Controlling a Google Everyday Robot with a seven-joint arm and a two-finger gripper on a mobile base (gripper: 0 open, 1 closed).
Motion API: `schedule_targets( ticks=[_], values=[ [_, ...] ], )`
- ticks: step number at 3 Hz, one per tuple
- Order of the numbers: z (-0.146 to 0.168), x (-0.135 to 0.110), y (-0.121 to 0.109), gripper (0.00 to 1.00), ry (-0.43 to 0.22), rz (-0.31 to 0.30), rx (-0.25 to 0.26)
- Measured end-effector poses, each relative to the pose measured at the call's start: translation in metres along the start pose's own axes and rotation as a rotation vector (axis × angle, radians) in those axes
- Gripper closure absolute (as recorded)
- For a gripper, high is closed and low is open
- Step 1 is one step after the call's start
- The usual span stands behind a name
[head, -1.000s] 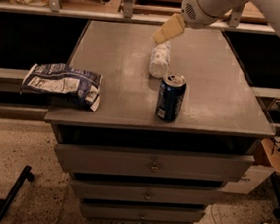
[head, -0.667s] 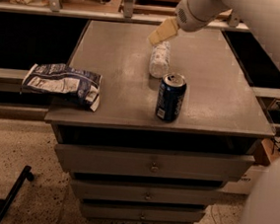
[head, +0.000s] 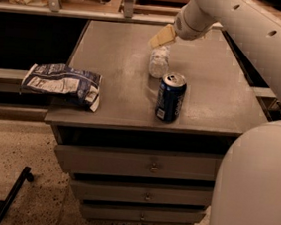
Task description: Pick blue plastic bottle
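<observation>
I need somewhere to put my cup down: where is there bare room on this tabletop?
Bare tabletop lies between the snack bag and bottle, and right of the can. Mid-table is crowded: bottle just behind can, tool over the bottle's far end.

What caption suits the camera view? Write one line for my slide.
Pincer above the far end of the blue plastic bottle on the cabinet top; soda can nearer, snack bag left.

1. The table top (head: 116, 52) was matt grey with a dull, scuffed sheen.
2. The blue plastic bottle (head: 158, 62) was whitish, ribbed plastic.
3. The soda can (head: 170, 100) was glossy dark blue metal with a silver top.
4. The snack bag (head: 64, 81) was crinkled, shiny foil.
5. The gripper (head: 162, 36), at the bottle's 12 o'clock, looked matt tan, and its arm (head: 229, 18) was smooth white.
</observation>
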State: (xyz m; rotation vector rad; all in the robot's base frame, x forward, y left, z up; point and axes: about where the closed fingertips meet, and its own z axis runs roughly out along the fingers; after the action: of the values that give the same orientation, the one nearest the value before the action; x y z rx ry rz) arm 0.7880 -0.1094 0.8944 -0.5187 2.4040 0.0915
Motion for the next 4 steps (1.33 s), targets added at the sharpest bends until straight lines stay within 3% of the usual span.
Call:
schedule_targets(
  ticks=[2,4],
  values=[
    [0.036,0.004,-0.005,0.0,0.023,0.102,0.019],
    [0.062,0.006,-0.005,0.0,0.055,0.147,0.063]
  ],
)
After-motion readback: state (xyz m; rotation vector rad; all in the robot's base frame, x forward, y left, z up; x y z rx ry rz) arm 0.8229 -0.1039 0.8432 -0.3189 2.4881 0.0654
